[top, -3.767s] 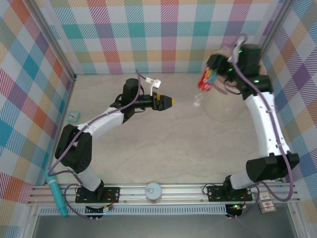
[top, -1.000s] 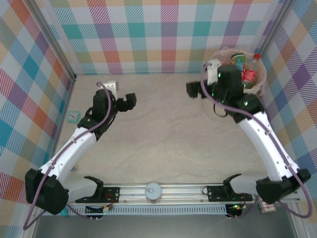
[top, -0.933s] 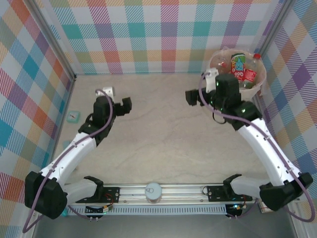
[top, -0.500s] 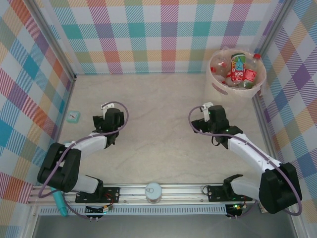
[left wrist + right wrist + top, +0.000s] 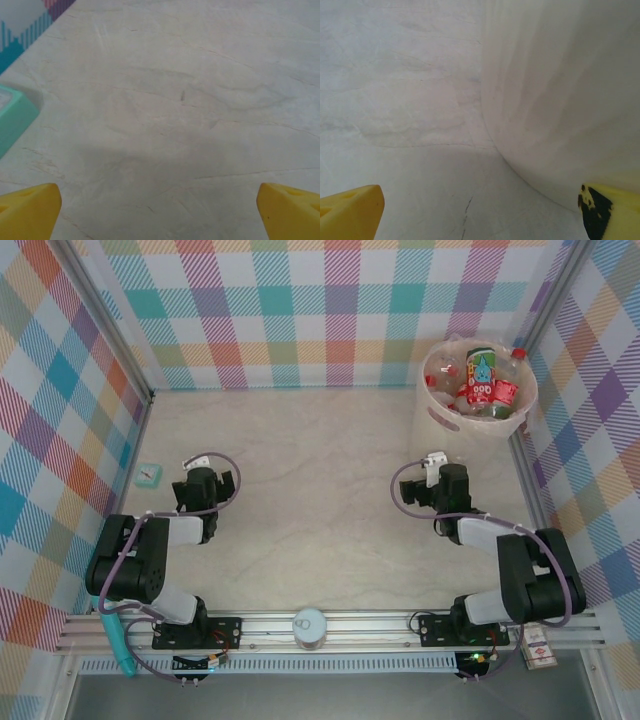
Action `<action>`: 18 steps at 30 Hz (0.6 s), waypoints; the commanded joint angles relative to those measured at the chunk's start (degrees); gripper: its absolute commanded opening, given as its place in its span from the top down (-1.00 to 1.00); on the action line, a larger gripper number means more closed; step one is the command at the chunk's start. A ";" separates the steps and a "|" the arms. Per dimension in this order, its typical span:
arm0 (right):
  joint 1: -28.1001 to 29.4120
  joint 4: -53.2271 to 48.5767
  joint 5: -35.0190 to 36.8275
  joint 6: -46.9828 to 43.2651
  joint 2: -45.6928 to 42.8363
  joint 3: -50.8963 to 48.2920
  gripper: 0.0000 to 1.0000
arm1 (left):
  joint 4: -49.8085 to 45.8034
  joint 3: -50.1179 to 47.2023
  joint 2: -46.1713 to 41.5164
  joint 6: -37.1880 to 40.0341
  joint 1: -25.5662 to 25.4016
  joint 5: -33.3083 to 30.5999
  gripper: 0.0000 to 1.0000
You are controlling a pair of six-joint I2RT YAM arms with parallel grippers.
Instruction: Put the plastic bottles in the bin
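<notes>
Two arms lie folded low on the worktop (image 5: pixel 320 500), one on each side, with a wide stretch of bare surface between them. The worktop is pale and smooth, like stone, with thin grey veins. Bright checked walls (image 5: pixel 300 310) close in the far side and both other sides, and a metal rail (image 5: pixel 380 622) runs along the near edge.

The left claw (image 5: pixel 160 212) is spread wide. Its yellow tips sit at the two bottom corners of the wrist view, with bare worktop between them. A small teal square thing (image 5: pixel 12 120) lies to its left, near the left wall.

The right claw (image 5: pixel 480 212) is spread wide too and grips nothing. Just ahead and to its right rises the smooth, curved, peach wall of the bin (image 5: pixel 560 100). The bin is round, has a slot handle, and stands in the far right corner. The plastic bottles (image 5: pixel 480 388) lie piled inside it. They are clear with red labels and caps, and one has a green label.
</notes>
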 commanded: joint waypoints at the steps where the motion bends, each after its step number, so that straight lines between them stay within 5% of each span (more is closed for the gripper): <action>1: -1.58 12.60 -2.78 -0.42 2.43 -0.92 -0.98 | 8.34 -1.43 0.87 -0.15 0.01 6.03 -0.99; 4: -4.54 14.80 -4.72 3.47 2.51 -2.21 -0.98 | 12.51 -2.63 2.84 1.22 0.00 8.92 -0.99; 7: -6.79 27.38 -6.33 5.45 7.88 -6.00 -0.98 | 12.07 -2.60 2.85 1.17 0.00 9.06 -0.99; 8: -6.93 20.18 -6.77 5.47 5.89 -4.05 -0.98 | 11.88 -2.50 2.76 1.13 -0.01 9.09 -0.99; 18: -8.22 18.84 -6.97 7.17 6.87 -2.57 -0.98 | 12.28 -2.67 2.82 1.26 -0.05 8.92 -0.99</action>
